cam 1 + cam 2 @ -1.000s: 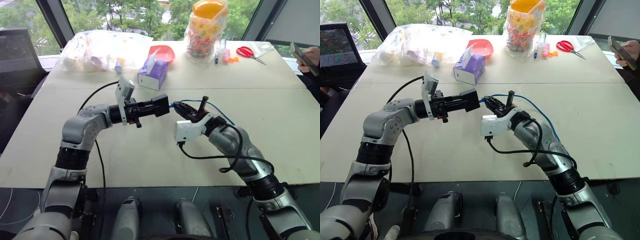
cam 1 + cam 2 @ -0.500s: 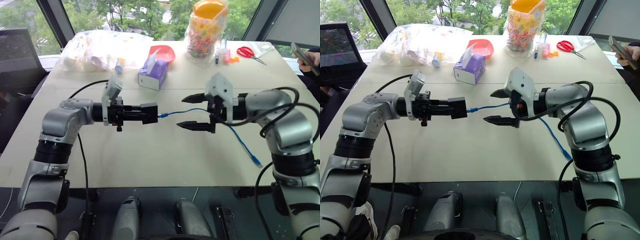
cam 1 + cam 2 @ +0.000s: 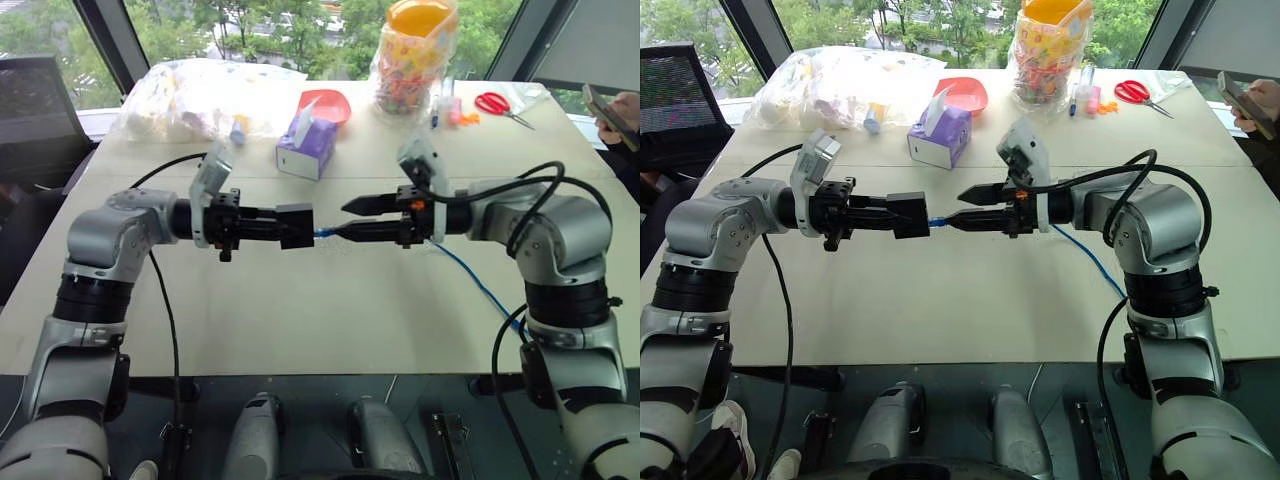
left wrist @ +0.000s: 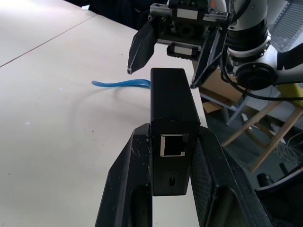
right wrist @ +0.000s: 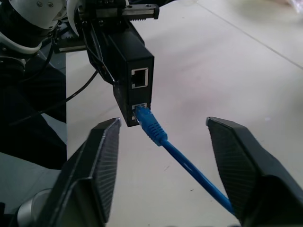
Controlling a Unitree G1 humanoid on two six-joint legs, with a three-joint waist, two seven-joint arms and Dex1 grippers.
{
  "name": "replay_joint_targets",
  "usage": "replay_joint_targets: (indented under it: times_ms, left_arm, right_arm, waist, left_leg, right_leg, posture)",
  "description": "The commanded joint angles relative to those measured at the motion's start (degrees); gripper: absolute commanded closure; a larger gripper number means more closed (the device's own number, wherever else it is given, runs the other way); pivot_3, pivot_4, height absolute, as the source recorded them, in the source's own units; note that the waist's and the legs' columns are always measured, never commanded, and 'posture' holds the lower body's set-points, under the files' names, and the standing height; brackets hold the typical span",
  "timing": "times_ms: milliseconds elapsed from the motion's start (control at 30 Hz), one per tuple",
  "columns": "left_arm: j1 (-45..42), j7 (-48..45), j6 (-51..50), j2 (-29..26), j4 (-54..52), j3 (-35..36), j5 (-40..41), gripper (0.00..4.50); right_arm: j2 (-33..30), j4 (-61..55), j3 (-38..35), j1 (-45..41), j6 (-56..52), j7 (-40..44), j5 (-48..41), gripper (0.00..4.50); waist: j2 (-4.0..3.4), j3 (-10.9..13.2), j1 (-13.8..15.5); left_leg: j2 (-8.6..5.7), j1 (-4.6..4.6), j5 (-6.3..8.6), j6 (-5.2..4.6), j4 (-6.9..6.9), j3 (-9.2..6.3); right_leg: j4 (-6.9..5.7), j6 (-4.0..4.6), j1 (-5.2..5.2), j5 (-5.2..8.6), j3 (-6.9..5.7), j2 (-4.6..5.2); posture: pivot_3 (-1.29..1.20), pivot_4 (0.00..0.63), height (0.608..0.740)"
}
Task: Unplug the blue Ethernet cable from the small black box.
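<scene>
A: Where's the small black box (image 5: pixel 134 85)?

B: Held up above the table (image 3: pixel 330 310), clamped between the two black fingers of the left gripper (image 4: pixel 173 156). It's a matte, oblong plastic block with square-cut edges, and there's an open rectangular port on the end facing each gripper.

A: And the blue Ethernet cable (image 5: pixel 184 163)?

B: Plugged in. Its ribbed blue boot sits in the lower socket on the face turned toward the right arm, under the empty port. From there the thin, smooth cord runs out between the right fingers and trails down across the pale tabletop toward the robot's right.

A: The right gripper (image 3: pixel 358 219)?

B: Fingers apart, one on each side of the cord just beside the plug, not pinching it. They're tapered black wedges with finely textured inner pads (image 5: pixel 102 165).

A: Anything further out?

B: A purple tissue box (image 3: pixel 306 145), a red bowl (image 3: pixel 333 103), a crinkled clear plastic bag (image 3: pixel 200 95), a jar of coloured bits (image 3: pixel 412 60) and red-handled scissors (image 3: pixel 498 106) along the far edge.
</scene>
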State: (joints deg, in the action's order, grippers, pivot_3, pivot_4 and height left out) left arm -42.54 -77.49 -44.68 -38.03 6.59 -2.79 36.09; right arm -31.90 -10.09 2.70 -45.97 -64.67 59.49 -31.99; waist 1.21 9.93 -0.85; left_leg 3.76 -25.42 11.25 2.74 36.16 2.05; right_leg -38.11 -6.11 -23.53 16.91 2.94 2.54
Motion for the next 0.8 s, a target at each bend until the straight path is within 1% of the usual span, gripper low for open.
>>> replay_joint_targets:
  times_ms: [33,100,200,633,667,700,800]
  left_arm:
    - [-1.72,-0.26,-0.48,-0.42,-1.63,2.22,1.98,4.01]
    - [-1.73,-0.23,-0.63,-0.48,-1.74,2.26,2.28,4.01]
    - [-1.67,-0.06,-0.76,-0.47,-2.08,2.27,2.51,4.01]
    - [-0.57,0.14,0.47,-0.14,-2.51,1.79,1.88,4.01]
    - [-0.52,0.24,0.65,-0.05,-2.45,1.78,1.79,4.01]
    - [-0.45,0.35,0.89,0.05,-2.38,1.75,1.65,4.01]
    - [-0.16,0.5,1.27,0.21,-2.55,1.58,1.55,4.01]
  right_arm:
    - [0.96,-1.5,0.76,-1.63,-0.09,-0.88,-2.18,1.3]
    - [1.31,-1.54,1.23,-1.79,-0.17,-1.32,-2.86,1.3]
    - [1.5,-1.62,2.35,-1.86,0.21,-1.92,-2.93,2.13]
    - [0.85,-2.2,3.51,-2.12,-0.26,-2.71,-5.07,2.13]
    - [0.78,-2.2,3.58,-2.16,-0.24,-2.67,-5.11,2.67]
    - [0.71,-2.24,3.64,-2.18,-0.18,-2.64,-5.17,2.96]
    - [0.57,-2.25,3.78,-2.18,0.04,-2.69,-5.32,4.43]
  waist:
    - [0.0,0.0,-0.01]
    - [0.0,0.0,-0.05]
    - [0.0,0.0,-0.03]
    - [0.0,0.0,0.0]
    - [0.0,0.0,0.0]
    - [0.0,0.0,0.0]
    - [0.0,0.0,0.01]
  left_leg:
    - [0.0,0.0,0.0,0.0,0.0,0.0]
    - [0.0,0.0,0.0,0.0,-0.01,0.0]
    - [0.0,0.0,0.0,0.0,-0.01,0.0]
    - [0.0,-0.01,0.0,0.0,-0.01,0.0]
    - [0.0,0.0,0.0,0.0,-0.01,0.0]
    - [0.0,-0.01,0.0,0.0,-0.01,0.0]
    - [0.0,-0.01,0.0,0.0,-0.01,0.0]
  right_leg:
    - [0.0,0.0,0.0,0.0,0.0,0.0]
    - [0.0,0.0,0.0,0.0,0.0,0.0]
    - [0.0,0.0,-0.01,0.0,0.0,0.0]
    - [0.0,0.0,-0.01,0.0,0.0,0.0]
    - [0.0,0.0,-0.01,0.0,0.0,0.0]
    - [0.0,0.0,-0.01,0.0,0.0,0.0]
    - [0.0,0.0,-0.01,0.0,0.0,0.0]
  posture:
    - [0.0,0.15,0.735]
    - [0.0,0.15,0.735]
    - [0.0,0.15,0.735]
    - [0.0,0.15,0.735]
    - [0.0,0.15,0.735]
    - [0.0,0.15,0.735]
    - [0.0,0.15,0.735]
